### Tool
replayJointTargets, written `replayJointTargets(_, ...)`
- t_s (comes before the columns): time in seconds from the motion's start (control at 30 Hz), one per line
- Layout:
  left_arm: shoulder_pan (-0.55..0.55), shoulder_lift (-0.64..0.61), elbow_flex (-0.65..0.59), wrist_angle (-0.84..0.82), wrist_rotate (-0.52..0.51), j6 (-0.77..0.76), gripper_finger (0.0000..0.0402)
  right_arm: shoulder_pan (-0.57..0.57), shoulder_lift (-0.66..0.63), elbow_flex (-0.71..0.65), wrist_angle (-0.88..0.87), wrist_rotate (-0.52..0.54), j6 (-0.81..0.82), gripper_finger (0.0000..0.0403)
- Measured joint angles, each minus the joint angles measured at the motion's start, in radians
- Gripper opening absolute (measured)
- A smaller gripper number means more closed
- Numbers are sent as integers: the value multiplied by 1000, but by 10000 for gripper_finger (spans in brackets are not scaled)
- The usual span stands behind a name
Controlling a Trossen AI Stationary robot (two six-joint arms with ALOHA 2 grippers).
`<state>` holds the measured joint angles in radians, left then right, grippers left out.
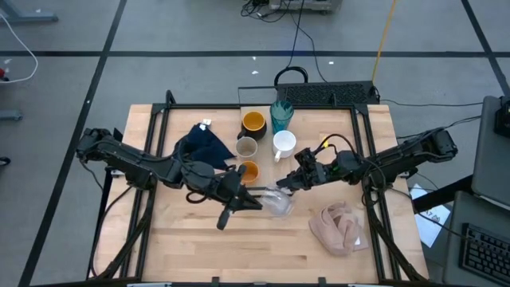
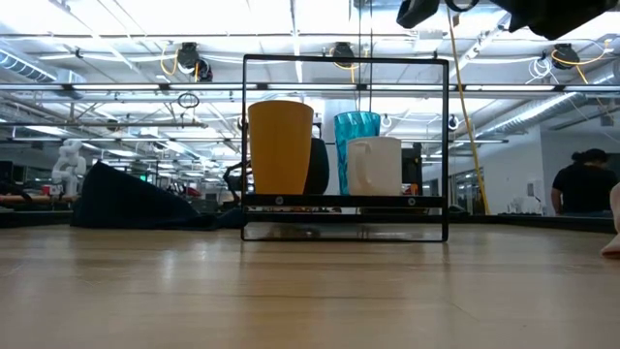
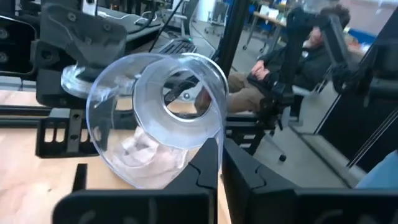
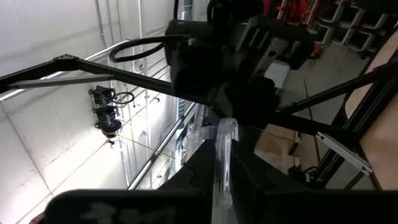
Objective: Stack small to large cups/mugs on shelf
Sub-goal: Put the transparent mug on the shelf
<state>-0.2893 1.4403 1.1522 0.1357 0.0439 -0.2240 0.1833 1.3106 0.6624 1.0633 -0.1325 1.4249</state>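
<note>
While both arms meet near the table's middle, the views give this:

High view, glass: the small clear glass [image 1: 278,202] is held tipped on its side above the tabletop [image 1: 191,247], nearer the front edge than the white mug [image 1: 284,143].
High view, left gripper: the left gripper [image 1: 256,199] reaches the glass from the side away from the pink-beige cloth [image 1: 341,225]; its fingers are clenched on the glass rim.
High view, right gripper: the right gripper [image 1: 285,185] touches the glass from the white mug's side, fingers pinched on its rim.
High view, other cups: black mug with yellow-orange inside [image 1: 253,122] and teal ribbed tumbler [image 1: 281,115] stand behind the white mug; small grey-beige cup [image 1: 246,147] just beside it; small orange cup [image 1: 249,170] between the grey-beige cup and the glass. Dark navy cloth [image 1: 203,146] lies beyond the grey-beige cup.
Low view: white mug [image 2: 373,166], tumbler [image 2: 356,127] and orange cup [image 2: 281,147] show inside a black wire frame [image 2: 345,62].
Left wrist view: glass [image 3: 158,118] held by its wall between closed fingers [image 3: 202,168]; a seated person [image 3: 280,68] behind.
Right wrist view: the glass rim [image 4: 225,155] sits clamped edge-on between that gripper's fingers [image 4: 193,174].
</note>
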Motion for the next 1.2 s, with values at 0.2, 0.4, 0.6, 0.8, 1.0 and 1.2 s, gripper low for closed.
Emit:
replayJointTargets(0.2,4,0,1,14,35,-69,3,0,0,0,-7,-29,-34,26)
replayJointTargets(0.4,31,0,2,6,192,-230,2,0,1,-1,1,-101,-79,28)
replayJointTargets(0.6,58,0,2,43,295,-335,1,-5,1,-1,-43,-170,-134,29)
replayJointTargets(0.8,63,0,2,76,337,-384,0,-6,0,0,-42,-240,-190,35)
replayJointTargets(1.0,61,-3,1,75,406,-443,0,-11,-1,0,-50,-285,-224,108)
replayJointTargets(1.2,63,-2,-3,59,515,-518,0,-41,-3,0,-44,-347,-212,195)
